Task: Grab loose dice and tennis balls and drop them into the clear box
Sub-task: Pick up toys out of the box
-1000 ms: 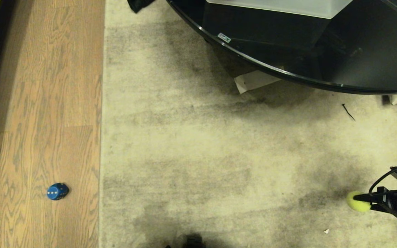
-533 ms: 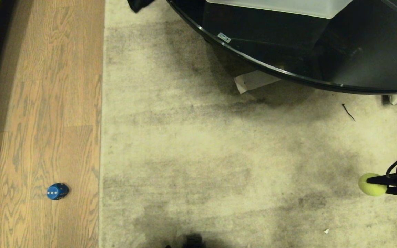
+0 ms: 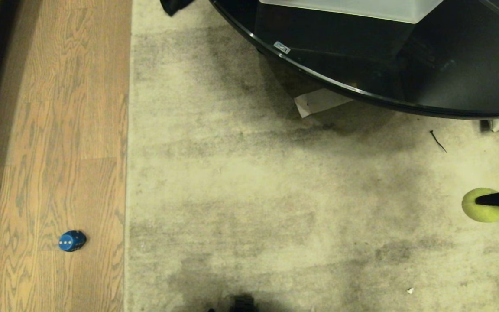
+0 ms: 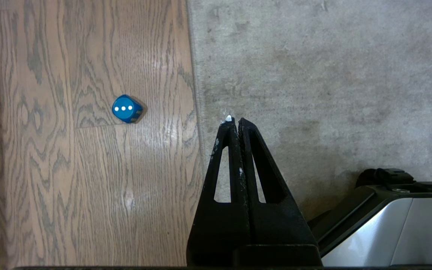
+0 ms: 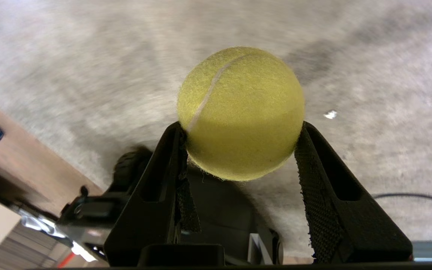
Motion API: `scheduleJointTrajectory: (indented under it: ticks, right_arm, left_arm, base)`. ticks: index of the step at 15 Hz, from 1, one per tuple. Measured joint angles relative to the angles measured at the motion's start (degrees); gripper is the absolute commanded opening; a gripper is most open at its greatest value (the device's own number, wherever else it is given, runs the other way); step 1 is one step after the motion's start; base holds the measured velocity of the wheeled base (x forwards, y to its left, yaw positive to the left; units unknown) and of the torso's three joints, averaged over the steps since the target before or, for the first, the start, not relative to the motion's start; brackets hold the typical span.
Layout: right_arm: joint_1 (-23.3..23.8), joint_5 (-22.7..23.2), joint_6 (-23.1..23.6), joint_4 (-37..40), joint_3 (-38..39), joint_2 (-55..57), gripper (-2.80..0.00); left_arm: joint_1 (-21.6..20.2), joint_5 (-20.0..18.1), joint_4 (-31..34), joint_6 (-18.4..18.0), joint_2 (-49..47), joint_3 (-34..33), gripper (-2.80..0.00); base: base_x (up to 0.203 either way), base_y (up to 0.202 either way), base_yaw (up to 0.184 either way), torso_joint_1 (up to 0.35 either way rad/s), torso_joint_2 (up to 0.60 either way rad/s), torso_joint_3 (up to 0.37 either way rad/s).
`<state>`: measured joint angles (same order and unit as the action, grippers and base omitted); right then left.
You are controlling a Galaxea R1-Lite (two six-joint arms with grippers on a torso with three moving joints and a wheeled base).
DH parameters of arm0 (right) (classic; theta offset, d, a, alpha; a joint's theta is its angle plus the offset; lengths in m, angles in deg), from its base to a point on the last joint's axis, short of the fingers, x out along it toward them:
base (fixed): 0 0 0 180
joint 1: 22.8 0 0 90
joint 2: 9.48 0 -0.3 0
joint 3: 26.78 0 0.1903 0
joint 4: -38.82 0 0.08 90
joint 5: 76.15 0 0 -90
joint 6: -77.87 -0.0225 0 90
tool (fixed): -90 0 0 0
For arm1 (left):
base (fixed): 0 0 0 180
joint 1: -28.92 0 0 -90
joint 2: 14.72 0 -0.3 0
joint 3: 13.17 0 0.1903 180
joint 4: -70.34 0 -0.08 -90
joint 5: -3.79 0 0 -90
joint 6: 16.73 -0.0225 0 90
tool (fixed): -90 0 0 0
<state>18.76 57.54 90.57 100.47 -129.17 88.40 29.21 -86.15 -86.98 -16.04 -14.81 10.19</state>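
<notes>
My right gripper (image 5: 240,125) is shut on a yellow-green tennis ball (image 5: 240,110), held clear above the carpet. In the head view that tennis ball (image 3: 482,204) hangs at the right edge with the right gripper (image 3: 487,203) reaching in from the right. A blue die (image 3: 71,240) with white pips lies on the wood floor at the left; the blue die (image 4: 126,108) also shows in the left wrist view. The clear box (image 3: 353,8) stands on the black table at the top. My left gripper (image 4: 236,122) is shut and empty, parked over the carpet's edge.
A round black glass table (image 3: 405,78) fills the upper right. A scrap of white paper (image 3: 319,102) lies under its rim. A small dark twig (image 3: 438,141) and a white crumb (image 3: 410,290) lie on the beige carpet (image 3: 254,195). Wood floor (image 3: 59,130) runs along the left.
The right gripper has lifted the tennis ball and carried it up and to the right in the head view. The blue die and the left gripper have not moved.
</notes>
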Motion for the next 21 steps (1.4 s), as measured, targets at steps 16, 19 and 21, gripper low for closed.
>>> scheduleJointTrajectory:
  ticks: [16,19,21]
  right_arm:
    - [-19.1,-0.3,-8.7,7.1,-0.5,-16.4,-2.80]
    - [-20.4,-0.3,-8.6,10.4,-0.5,-19.0,-2.80]
    - [-20.7,-0.3,-8.7,10.9,-0.9,-20.6,-2.80]
  left_arm:
    - [0.0,0.0,0.0,0.0,0.0,0.0,-2.80]
    - [0.0,0.0,0.0,0.0,0.0,0.0,-2.80]
    - [0.0,0.0,0.0,0.0,0.0,0.0,-2.80]
  base:
    - [0.000,0.000,0.000,0.000,0.00,0.000]
    - [0.000,0.000,0.000,0.000,0.00,0.000]
    - [0.000,0.000,0.000,0.000,0.00,0.000]
